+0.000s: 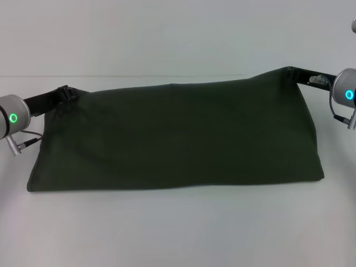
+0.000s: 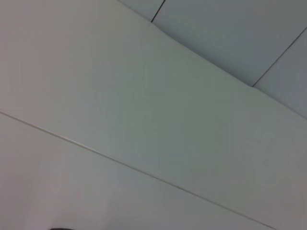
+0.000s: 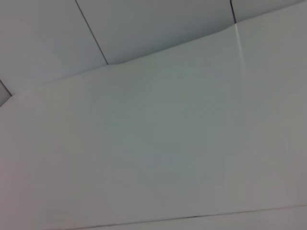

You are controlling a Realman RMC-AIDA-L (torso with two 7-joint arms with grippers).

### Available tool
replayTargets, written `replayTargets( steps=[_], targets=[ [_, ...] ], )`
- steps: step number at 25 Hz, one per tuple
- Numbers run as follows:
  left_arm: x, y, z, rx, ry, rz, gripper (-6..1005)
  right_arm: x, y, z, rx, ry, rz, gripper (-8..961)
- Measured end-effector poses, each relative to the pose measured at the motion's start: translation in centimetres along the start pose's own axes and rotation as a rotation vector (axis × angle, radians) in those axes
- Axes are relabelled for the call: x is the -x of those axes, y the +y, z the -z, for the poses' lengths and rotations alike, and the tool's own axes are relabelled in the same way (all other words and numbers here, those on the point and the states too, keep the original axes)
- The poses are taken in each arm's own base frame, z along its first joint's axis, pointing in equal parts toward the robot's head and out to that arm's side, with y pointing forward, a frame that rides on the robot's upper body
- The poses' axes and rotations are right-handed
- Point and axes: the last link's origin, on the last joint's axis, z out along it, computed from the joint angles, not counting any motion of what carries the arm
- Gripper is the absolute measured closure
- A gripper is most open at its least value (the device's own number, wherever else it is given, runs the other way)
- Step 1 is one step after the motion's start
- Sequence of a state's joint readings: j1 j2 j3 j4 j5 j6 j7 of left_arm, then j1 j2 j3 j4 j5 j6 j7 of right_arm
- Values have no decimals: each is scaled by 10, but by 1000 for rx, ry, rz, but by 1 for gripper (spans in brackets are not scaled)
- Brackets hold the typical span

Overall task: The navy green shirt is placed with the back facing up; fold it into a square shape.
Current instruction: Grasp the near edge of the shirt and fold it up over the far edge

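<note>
The navy green shirt [image 1: 178, 136] is seen across the middle of the head view as a long dark band, lying on the white bench [image 1: 178, 233] along its lower edge, with its upper edge raised at both ends. No lettering, collar or sleeves can be made out on the cloth. The upper left corner of the cloth is held by the left claw [image 1: 65, 92] at the left edge of the frame, and the upper right corner by the right claw [image 1: 293, 72] at the upper right. Each claw is closed on the fabric, though the fingertips themselves are largely hidden by the dark cloth. Both arms are cut off by the frame edges, only grey wrist housings with ring lights, green on the left and blue on the right, being shown. In both wrist views only pale panels with thin seams are shown; neither shirt nor fingers appear there
</note>
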State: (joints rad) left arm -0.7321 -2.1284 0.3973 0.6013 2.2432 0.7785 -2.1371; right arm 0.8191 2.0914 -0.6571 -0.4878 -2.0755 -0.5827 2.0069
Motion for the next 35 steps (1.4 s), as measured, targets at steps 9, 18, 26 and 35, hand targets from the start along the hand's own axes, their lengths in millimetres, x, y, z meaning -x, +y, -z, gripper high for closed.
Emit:
replayTargets(
  steps=[9,18,26,35],
  targets=[
    [1,4,-6,-17,26,-7,924,-1,9,-7,5,-26,14,791],
    [2,3,-7,-37,38,-16,902,-3,10,-10,-13,-28,8,780],
    [8,2,-15,-79,123,16,877,-3,13,-14,-36,-33,31,770],
    [15,-2,-16,-75,208,56,683,-6,14,-14,-14,-67,-1,527]
  ],
)
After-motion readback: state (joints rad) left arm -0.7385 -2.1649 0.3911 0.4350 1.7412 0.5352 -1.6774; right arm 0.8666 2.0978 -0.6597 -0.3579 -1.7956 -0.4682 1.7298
